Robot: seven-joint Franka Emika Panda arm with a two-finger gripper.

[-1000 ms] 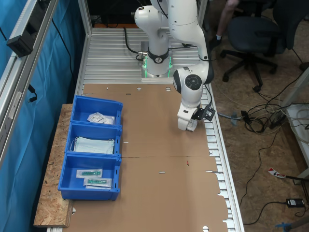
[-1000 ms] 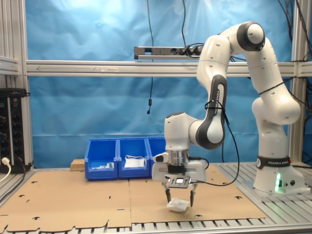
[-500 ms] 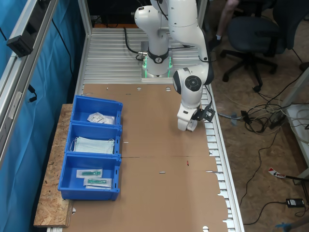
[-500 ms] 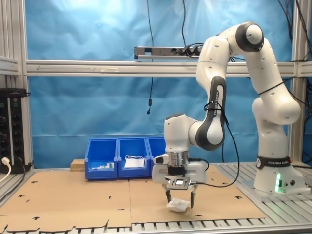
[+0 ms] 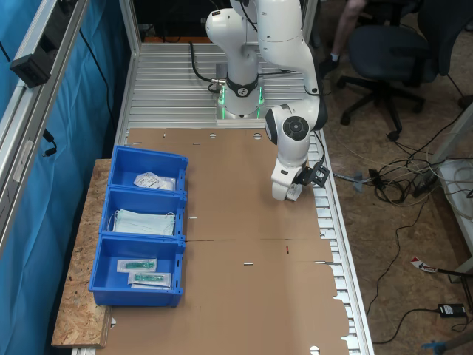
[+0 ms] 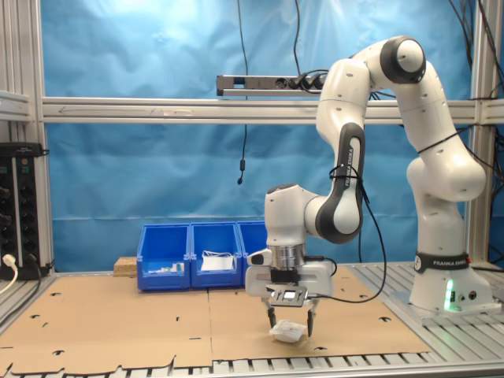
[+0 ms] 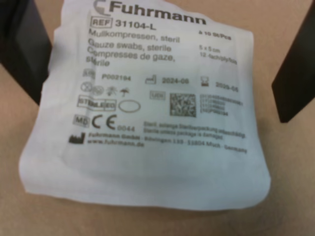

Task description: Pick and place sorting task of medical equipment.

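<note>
One white sachet (image 7: pixel 147 108) lies flat on the cardboard-covered bench (image 6: pixel 118 323), near its edge farthest from the blue bins (image 5: pixel 140 229). The gripper (image 6: pixel 290 321) hangs low over it, dark fingers (image 7: pixel 22 44) spread to either side of the packet and not pressing it. More sachets (image 5: pixel 154 180) lie in the end bin nearest the arm's base.

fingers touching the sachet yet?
Apart. The wrist view shows cardboard between the white sachet and the right finger; the gripper straddles it, open.
</note>
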